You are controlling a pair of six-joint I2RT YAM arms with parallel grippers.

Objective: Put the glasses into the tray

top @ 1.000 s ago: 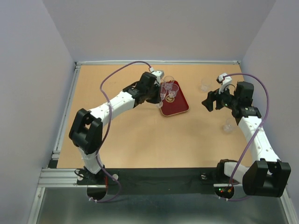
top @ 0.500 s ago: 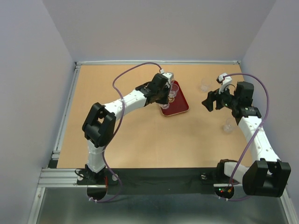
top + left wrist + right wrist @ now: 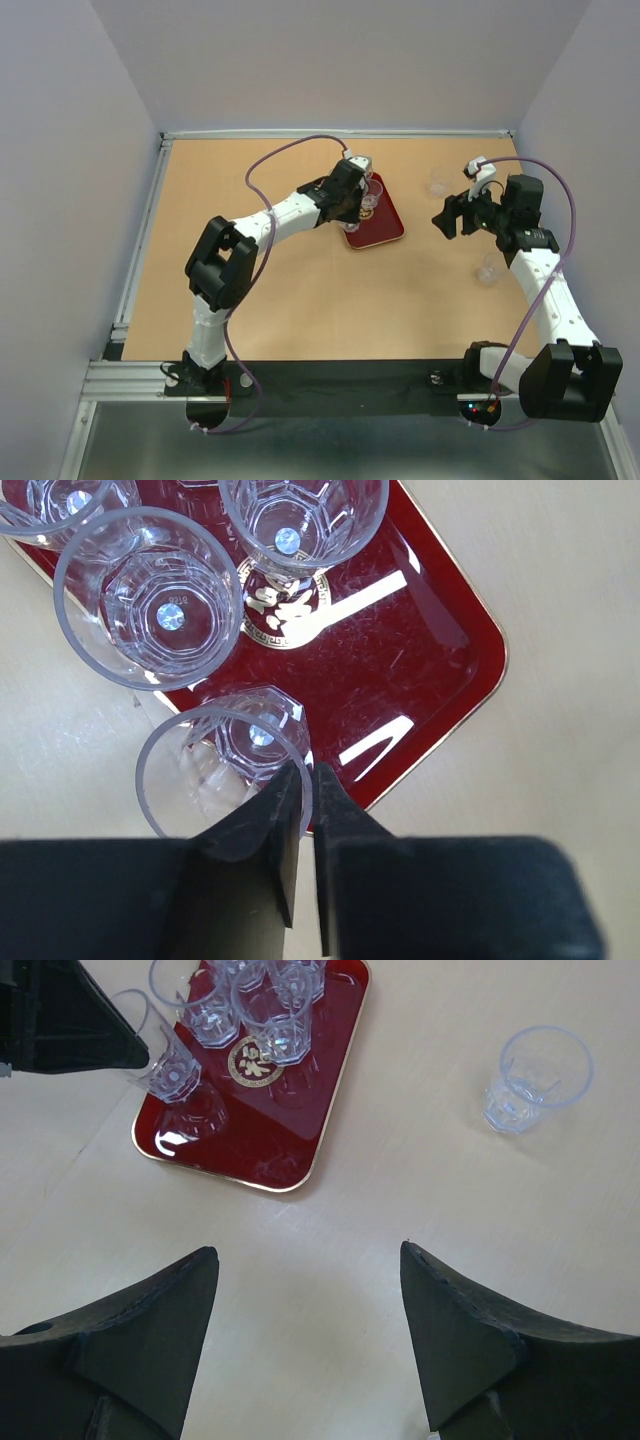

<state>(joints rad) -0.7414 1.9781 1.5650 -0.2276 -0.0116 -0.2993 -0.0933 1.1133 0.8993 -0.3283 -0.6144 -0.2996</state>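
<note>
Left end effector (image 3: pixel 307 785) downward, on glass (image 3: pixel 215 780) rim

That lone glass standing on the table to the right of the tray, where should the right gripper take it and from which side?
Probably the rim wall, from above: one finger inside, one outside. The lone glass stands upright, mouth open upward, apart from the tray, nothing touching it. The right gripper is open; the left gripper pinches its held glass likewise.

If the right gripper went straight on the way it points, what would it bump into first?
The right gripper would probably meet bare table, just short of the red tray; depth is hard to judge.
</note>
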